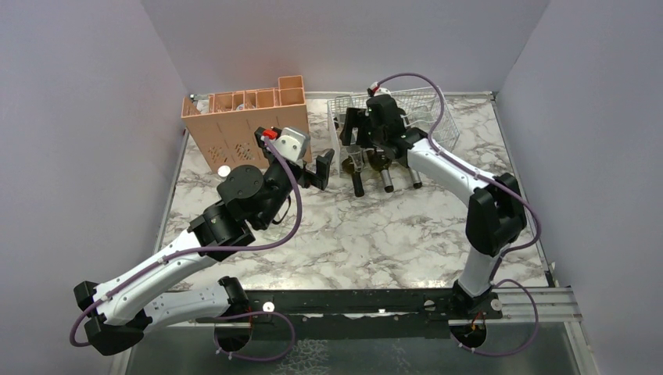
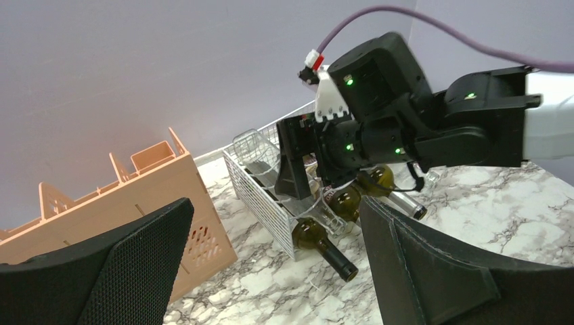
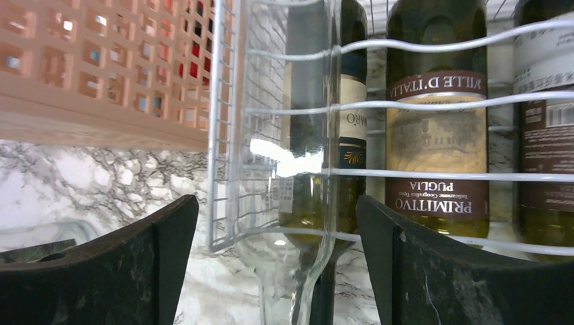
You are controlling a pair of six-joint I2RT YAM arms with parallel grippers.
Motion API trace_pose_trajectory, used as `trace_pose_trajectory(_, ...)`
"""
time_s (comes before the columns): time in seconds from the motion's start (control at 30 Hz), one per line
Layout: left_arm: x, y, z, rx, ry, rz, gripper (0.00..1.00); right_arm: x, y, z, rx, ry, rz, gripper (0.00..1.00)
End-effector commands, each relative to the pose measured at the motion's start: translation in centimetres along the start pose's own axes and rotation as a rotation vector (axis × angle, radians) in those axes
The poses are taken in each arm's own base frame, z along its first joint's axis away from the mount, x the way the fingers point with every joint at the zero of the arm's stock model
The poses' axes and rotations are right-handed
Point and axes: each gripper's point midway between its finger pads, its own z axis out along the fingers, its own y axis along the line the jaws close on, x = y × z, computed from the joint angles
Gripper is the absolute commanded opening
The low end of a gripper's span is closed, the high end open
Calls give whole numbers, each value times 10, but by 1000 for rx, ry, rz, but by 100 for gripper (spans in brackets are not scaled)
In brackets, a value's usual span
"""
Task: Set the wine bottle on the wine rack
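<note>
A clear glass wine bottle [image 3: 291,135] lies on the upper wires at the left end of the white wire wine rack [image 3: 223,135], neck toward the near side. My right gripper [image 3: 271,264] straddles its shoulder, open, with a gap on each side of the glass. From above, the right gripper [image 1: 360,139] hovers over the wine rack [image 1: 438,117] and the clear wine bottle [image 1: 357,160]. My left gripper [image 1: 322,168] hangs open and empty just left of the rack. In the left wrist view, the left gripper [image 2: 274,271] faces the wine rack [image 2: 260,193].
Dark wine bottles [image 3: 436,122] lie in the rack's lower cradles, necks sticking out over the marble table [image 1: 352,234]. A peach-orange plastic crate [image 1: 234,129] stands close to the rack's left. Grey walls enclose the table on three sides.
</note>
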Motion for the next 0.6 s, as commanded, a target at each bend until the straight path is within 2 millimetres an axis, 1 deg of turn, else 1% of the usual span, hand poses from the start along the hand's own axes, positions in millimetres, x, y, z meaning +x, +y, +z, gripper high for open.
trace_pose_trajectory(0.0,-23,7,-5,-11,-49,-20,99,-43,19,-45,-100,-112,-69,88)
trace_pose_trajectory(0.1,-31,9,-7,-15,-64,-24,99,-39,35,-68,-215,-107,-124,87)
trace_pose_trajectory(0.27,-43,13,-11,-13,-94,-23,99,-19,74,-108,-448,-113,-178,85)
trace_pose_trajectory(0.37,-51,19,-15,-34,-112,-29,99,-4,98,-127,-568,-117,-212,85)
trace_pose_trajectory(0.47,-60,25,-20,-51,-133,-36,99,21,125,-147,-766,-89,-279,83)
trace_pose_trajectory(0.57,-74,28,-25,-48,-167,-73,99,42,147,-158,-884,-98,-330,83)
